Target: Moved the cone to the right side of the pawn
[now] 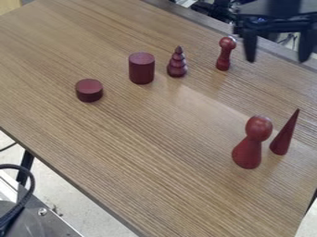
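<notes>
At the nearest part, in the lower left corner of the view, there is a grey metal plate [55,225] with a black cable [31,183] curving over it, and beside it one sees the pale floor [77,210]. The wooden worktop [155,152] crosses the view at a slant. On its near right portion stands the big red pawn [250,143], upright, with round head and wide base. The cone [285,136], also red, stands upright with its point up, just beside the pawn, on the right side of it as the camera sees; a narrow strip of wood is visible between their bases. Farther away, toward the left, lies the short dark red disc [89,90], flat on its base. After it comes the taller cylinder [142,68], upright, then the tiered piece [177,65] with pointed top, near to the cylinder but apart from it. Farther to the right stands the small pawn-shaped piece [225,54] with its round head. At the upper right hangs the black end effector [276,60]; it is released, its two fingers are wide apart and they grasp nothing.
</notes>
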